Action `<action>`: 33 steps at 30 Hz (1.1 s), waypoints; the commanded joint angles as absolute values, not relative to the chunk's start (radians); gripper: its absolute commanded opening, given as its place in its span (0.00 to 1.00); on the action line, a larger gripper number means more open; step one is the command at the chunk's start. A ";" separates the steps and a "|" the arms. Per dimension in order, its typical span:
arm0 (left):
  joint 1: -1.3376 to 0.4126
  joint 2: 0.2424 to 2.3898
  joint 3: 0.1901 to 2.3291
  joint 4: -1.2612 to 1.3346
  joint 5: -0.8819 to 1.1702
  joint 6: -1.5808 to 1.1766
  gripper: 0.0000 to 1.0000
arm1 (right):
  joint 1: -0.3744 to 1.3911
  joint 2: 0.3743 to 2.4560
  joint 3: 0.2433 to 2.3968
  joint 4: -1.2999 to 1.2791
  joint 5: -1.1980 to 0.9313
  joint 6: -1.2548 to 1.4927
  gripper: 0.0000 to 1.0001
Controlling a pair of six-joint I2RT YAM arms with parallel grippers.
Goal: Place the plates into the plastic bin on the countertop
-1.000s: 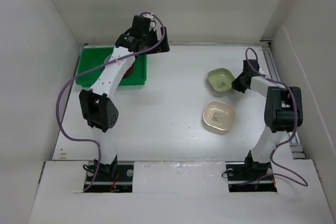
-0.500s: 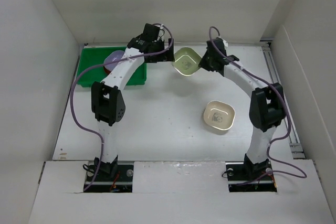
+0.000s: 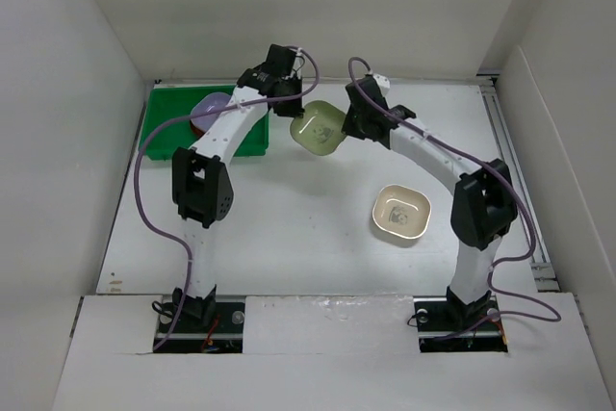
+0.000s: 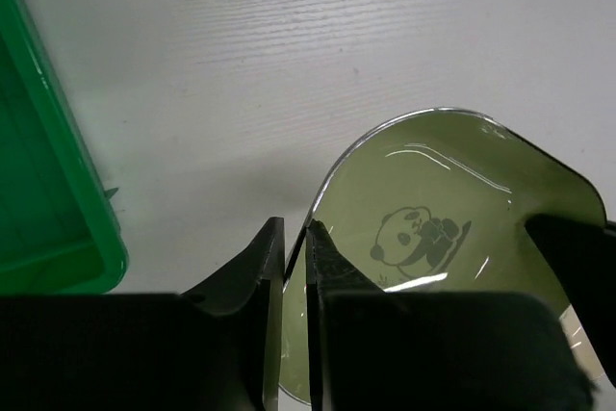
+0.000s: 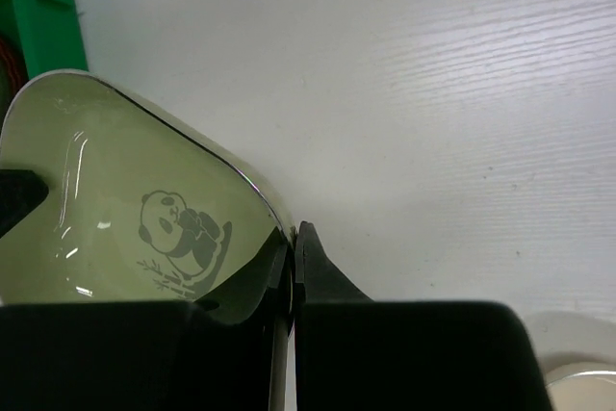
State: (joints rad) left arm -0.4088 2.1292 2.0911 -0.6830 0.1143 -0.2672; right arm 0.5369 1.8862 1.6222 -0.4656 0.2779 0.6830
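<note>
A pale green plate (image 3: 320, 129) with a panda print hangs above the countertop (image 3: 289, 218), just right of the plastic bin (image 3: 164, 137). Both grippers pinch it. My left gripper (image 3: 296, 115) is shut on its left rim, as the left wrist view shows (image 4: 295, 259) on the plate (image 4: 452, 190). My right gripper (image 3: 345, 128) is shut on the opposite rim (image 5: 292, 259) of the plate (image 5: 115, 170). Inside the bin lie a lavender plate (image 3: 212, 103) and a red-brown plate (image 3: 197, 124) partly under it. A cream plate (image 3: 401, 213) rests on the countertop at the right.
White walls enclose the countertop on the left, back and right. The bin's wall (image 4: 58, 190) sits close to the left of the held plate, and its corner (image 5: 43, 7) shows in the right wrist view. The left arm's links (image 3: 217, 137) pass over the bin.
The right arm carried the pale green plate from the right side to beside the bin. The left gripper, open before, moved down and shut on the plate's left rim.
</note>
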 commanded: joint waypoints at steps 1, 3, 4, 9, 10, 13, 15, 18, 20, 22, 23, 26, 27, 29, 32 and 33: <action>-0.410 2.138 2.132 -0.701 0.029 -0.275 0.01 | 0.545 1.766 1.638 -0.437 0.316 0.683 0.00; -0.410 2.138 2.132 -0.701 0.029 -0.275 0.01 | 0.545 1.743 1.614 -0.419 0.296 0.683 0.00; -0.410 2.138 2.132 -0.701 0.029 -0.275 0.01 | 0.534 1.720 1.605 -0.419 0.296 0.683 0.00; -0.410 2.148 2.132 -0.692 0.060 -0.265 0.00 | 0.503 1.677 1.583 -0.396 0.220 0.664 0.01; -0.410 2.148 2.132 -0.692 0.060 -0.265 0.00 | 0.503 1.677 1.572 -0.387 0.209 0.664 0.07; -0.410 2.137 2.143 -0.692 0.023 -0.284 0.00 | 0.480 1.658 1.528 -0.376 0.187 0.655 0.74; -0.410 2.102 2.143 -0.692 -0.033 -0.294 0.00 | 0.460 1.649 1.505 -0.376 0.187 0.655 0.79; -0.364 2.068 2.131 -0.680 -0.043 -0.317 0.00 | 0.417 1.620 1.444 -0.358 0.152 0.646 0.86; -0.338 2.068 2.131 -0.680 -0.069 -0.330 0.00 | 0.376 1.592 1.385 -0.345 0.123 0.646 0.88; -0.287 2.068 2.131 -0.680 -0.098 -0.356 0.00 | 0.348 1.542 1.346 -0.334 0.112 0.646 0.88; -0.266 2.059 2.131 -0.680 -0.098 -0.368 0.00 | 0.325 1.523 1.326 -0.334 0.100 0.646 0.88; -0.141 2.059 2.131 -0.669 -0.094 -0.396 0.00 | 0.302 1.451 1.240 -0.312 0.039 0.626 0.88; -0.103 2.059 2.131 -0.658 -0.077 -0.396 0.00 | 0.290 1.436 1.200 -0.311 0.026 0.614 0.88; 0.012 2.094 2.151 -0.658 -0.002 -0.396 0.00 | 0.290 1.391 1.160 -0.311 0.015 0.614 0.88; 0.122 2.147 2.193 -0.647 0.101 -0.374 0.00 | 0.290 1.358 1.092 -0.285 -0.020 0.601 0.88; 0.142 2.161 2.210 -0.647 0.129 -0.374 0.00 | 0.290 1.345 1.082 -0.285 -0.031 0.591 0.88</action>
State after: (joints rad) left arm 0.0704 2.1544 2.1433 -0.6739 0.0235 -0.3691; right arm 0.2878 1.3838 1.1084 -0.3557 0.0242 0.6228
